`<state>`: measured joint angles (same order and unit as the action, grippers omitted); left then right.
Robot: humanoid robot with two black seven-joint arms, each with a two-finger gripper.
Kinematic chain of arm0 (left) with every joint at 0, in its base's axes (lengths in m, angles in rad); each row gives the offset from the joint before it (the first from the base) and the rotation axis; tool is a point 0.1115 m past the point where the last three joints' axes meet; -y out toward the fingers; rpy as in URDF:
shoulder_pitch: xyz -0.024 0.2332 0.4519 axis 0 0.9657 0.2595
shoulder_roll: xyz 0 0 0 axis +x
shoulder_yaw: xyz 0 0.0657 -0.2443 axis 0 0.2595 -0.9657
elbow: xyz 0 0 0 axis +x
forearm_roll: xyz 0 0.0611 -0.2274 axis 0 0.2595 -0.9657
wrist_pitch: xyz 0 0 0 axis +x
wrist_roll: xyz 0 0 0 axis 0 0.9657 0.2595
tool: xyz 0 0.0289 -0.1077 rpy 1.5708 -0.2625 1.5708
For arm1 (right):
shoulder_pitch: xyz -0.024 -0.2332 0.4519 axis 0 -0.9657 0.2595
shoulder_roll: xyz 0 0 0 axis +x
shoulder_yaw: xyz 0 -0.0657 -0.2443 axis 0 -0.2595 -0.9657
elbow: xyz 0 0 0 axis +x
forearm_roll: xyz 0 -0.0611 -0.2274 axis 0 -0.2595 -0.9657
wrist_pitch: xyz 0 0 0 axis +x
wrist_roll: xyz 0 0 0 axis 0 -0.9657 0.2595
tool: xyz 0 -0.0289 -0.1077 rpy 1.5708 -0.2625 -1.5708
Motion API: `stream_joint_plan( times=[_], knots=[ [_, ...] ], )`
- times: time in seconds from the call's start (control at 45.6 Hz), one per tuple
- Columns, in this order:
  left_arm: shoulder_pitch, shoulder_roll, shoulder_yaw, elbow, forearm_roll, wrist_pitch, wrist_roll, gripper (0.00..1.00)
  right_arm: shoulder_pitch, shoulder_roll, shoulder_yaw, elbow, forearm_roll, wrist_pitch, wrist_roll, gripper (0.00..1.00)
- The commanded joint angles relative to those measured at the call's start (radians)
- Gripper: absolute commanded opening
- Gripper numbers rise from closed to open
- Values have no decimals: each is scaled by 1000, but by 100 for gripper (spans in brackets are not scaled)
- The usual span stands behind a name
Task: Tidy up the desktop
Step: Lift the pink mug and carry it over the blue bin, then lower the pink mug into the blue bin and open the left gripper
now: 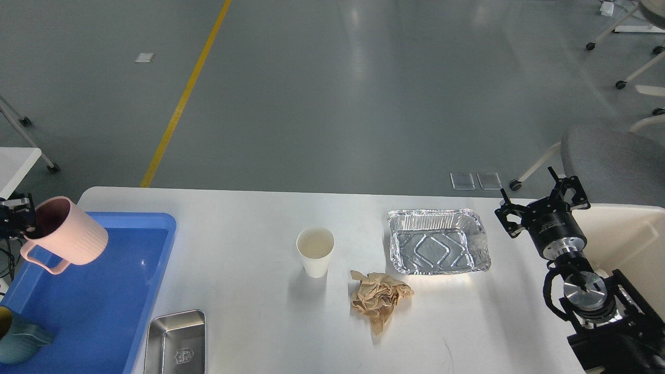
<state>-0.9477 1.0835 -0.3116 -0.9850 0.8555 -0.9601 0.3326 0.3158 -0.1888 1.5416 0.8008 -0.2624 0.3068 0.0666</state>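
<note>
The white desktop point(249, 311) holds a white paper cup point(315, 251), a crumpled brown paper point(379, 298), a foil tray point(438, 241) and a small steel tray point(175, 343). My left gripper point(21, 218) at the far left edge is shut on the rim of a pink ribbed mug point(65, 240), held tilted over the back left corner of the blue tray point(104, 301). A teal cup point(18, 337) lies in that tray's front left corner. My right gripper point(543, 200) is open and empty, just right of the foil tray.
A cream-white bin point(623, 239) stands at the right edge behind my right arm. A grey chair point(613, 161) is behind it. Another white table's corner point(15, 161) shows at far left.
</note>
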Motion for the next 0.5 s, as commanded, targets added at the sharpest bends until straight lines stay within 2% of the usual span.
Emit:
stream_joint_plan(
  times=[0.0,0.241,0.482],
  knots=[
    [53,-31,6,-53,0,0,14,0,0,-6,0,0,0,0,1,100],
    [145,-10,9,-90,71,0,17,0,-3,-9,2,0,0,0,1,100],
    [188,6,8,-93,138,0,14,0,-6,-6,2,0,0,0,1,100]
  ],
)
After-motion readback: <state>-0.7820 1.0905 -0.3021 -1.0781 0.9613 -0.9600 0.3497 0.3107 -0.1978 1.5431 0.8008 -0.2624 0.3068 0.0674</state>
